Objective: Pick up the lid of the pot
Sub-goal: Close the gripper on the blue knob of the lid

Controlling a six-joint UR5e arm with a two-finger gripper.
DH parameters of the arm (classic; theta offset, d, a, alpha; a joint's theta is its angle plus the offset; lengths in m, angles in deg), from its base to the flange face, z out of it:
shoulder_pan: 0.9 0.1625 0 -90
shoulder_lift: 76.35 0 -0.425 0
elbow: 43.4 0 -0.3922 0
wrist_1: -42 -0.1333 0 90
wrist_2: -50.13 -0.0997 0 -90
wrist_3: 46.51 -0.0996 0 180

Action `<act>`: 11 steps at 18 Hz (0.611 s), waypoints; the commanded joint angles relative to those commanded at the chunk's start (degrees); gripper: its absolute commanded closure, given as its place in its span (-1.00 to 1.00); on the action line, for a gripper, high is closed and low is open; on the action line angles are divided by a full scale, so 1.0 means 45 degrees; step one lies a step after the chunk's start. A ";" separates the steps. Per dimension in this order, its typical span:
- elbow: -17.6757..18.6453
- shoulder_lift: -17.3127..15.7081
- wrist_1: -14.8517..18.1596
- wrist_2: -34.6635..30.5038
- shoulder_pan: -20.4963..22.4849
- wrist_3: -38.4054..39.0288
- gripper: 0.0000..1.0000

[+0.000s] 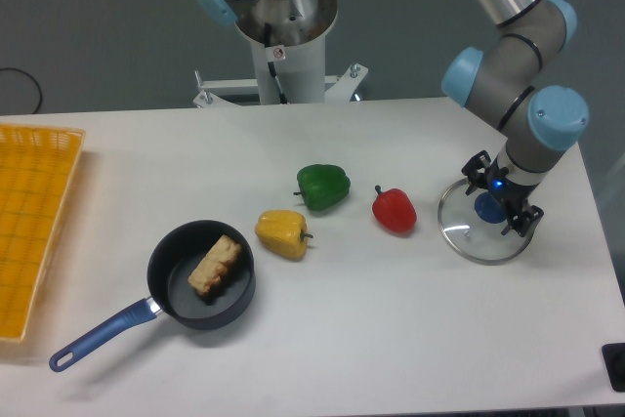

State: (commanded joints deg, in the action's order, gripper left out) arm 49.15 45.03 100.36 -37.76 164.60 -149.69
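Your view takes in a white table (391, 329) with a plain grey-blue wall (98, 26) behind it. The robot's pedestal (283, 51) stands at the far edge, near the middle. A thin black cable (29, 85) loops at the far left, and a small dark object (615, 366) sits at the near right corner, cut off by the frame.

The pot lid (467, 238) lies on the right side of the table, close to the right edge and just right of a red pepper (395, 209). It is a clear glass disc with a metal rim, lying flat on the table with its blue knob (486, 209) facing straight up. Being round, it has no long axis.

The arm (508, 65) reaches down from the upper right. The gripper (500, 198) is directly over the knob, with dark finger parts showing on either side of it. You cannot tell from here whether the fingers are pressing the knob or standing clear of it.

A green pepper (322, 186) and a yellow pepper (281, 233) sit near the middle. Left of them is a black pot (166, 290) holding a browned piece of food (216, 266), its blue handle (98, 334) pointing toward the near left. A yellow basket (29, 222) lies along the left edge.
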 joint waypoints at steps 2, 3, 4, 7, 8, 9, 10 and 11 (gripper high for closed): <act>0.0000 0.0000 0.0000 0.0000 0.0000 -0.0058 -1.00; 0.0000 0.0000 0.0000 0.0000 0.0000 -0.0117 -0.96; 0.0000 0.0000 -0.0019 0.0000 0.0020 -0.0175 -0.93; 0.0000 0.0000 -0.0059 0.0000 0.0020 -0.0176 -0.72; 0.0000 0.0000 -0.0059 0.0000 0.0020 -0.0176 -0.68; 0.0000 0.0000 -0.0059 0.0000 0.0020 -0.0176 -0.68; 0.0019 0.0000 -0.0059 0.0000 0.0020 -0.0176 -0.65; 0.0020 0.0000 -0.0059 -0.0020 0.0020 -0.0176 -0.64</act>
State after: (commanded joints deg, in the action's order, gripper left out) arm 49.24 45.03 100.09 -37.85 164.69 -150.48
